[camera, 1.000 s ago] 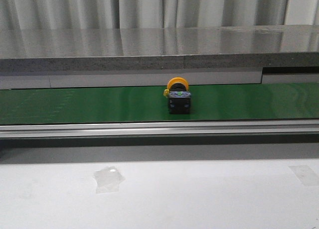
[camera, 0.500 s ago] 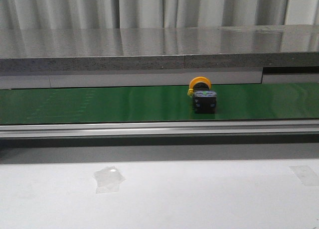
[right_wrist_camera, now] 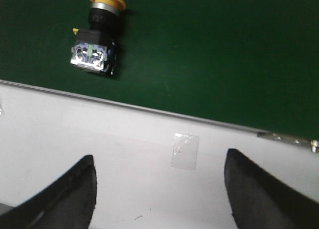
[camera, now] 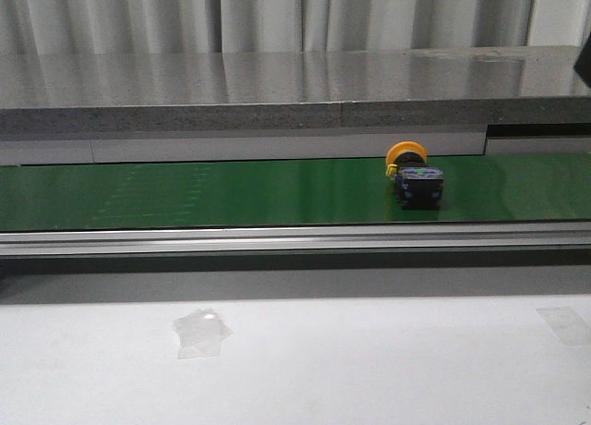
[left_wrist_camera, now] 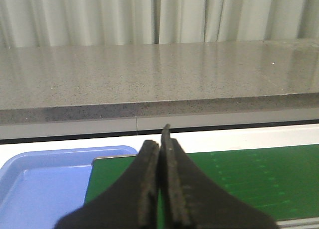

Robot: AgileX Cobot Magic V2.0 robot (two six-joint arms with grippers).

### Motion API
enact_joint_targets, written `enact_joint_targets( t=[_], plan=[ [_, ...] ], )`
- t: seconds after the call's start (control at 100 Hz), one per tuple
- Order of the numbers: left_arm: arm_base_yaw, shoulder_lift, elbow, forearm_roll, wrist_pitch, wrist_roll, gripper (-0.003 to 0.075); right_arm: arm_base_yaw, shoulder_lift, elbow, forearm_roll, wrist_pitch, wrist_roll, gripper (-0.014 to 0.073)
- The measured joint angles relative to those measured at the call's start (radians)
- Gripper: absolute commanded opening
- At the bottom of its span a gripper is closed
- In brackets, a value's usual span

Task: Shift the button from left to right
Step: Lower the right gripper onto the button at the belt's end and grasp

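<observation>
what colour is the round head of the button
Yellow-orange, on a dark body. The button shows best in the right wrist view, lying on the green belt.

So the pale grey-white desk (camera: 369, 370) has a long green conveyor belt (camera: 203, 192) running across it, and the yellow-headed, black-bodied push-button (camera: 415, 176) sits on the belt's right part. Two clear tape scraps (camera: 201, 332) are stuck flat on the desk, well apart.

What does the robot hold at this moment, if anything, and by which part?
Nothing is held. The button lies free on the green belt. The right gripper is open above the table; the left gripper is shut on nothing.
</observation>
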Motion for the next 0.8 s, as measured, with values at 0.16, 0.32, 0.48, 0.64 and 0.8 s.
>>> enact_joint_targets(
  t=[0.16, 0.32, 0.48, 0.64, 0.8],
  plan=[
    [0.0, 0.0, 0.0, 0.0, 0.0, 0.0, -0.002, 0.035, 0.135, -0.068, 0.004, -0.045, -0.029, 0.0539],
    [0.0, 0.0, 0.0, 0.0, 0.0, 0.0, -0.002, 0.065, 0.26, -0.122, 0.004, -0.08, -0.039, 0.0539],
    [0.0, 0.0, 0.0, 0.0, 0.0, 0.0, -0.002, 0.087, 0.346, -0.164, 0.004, -0.091, -0.043, 0.0539],
    [0.0, 0.0, 0.0, 0.0, 0.0, 0.0, -0.002, 0.092, 0.406, -0.198, -0.002, -0.096, -0.054, 0.0539],
    [0.0, 0.0, 0.0, 0.0, 0.0, 0.0, -0.002, 0.092, 0.451, -0.222, -0.059, -0.117, -0.057, 0.0539]
  ],
)
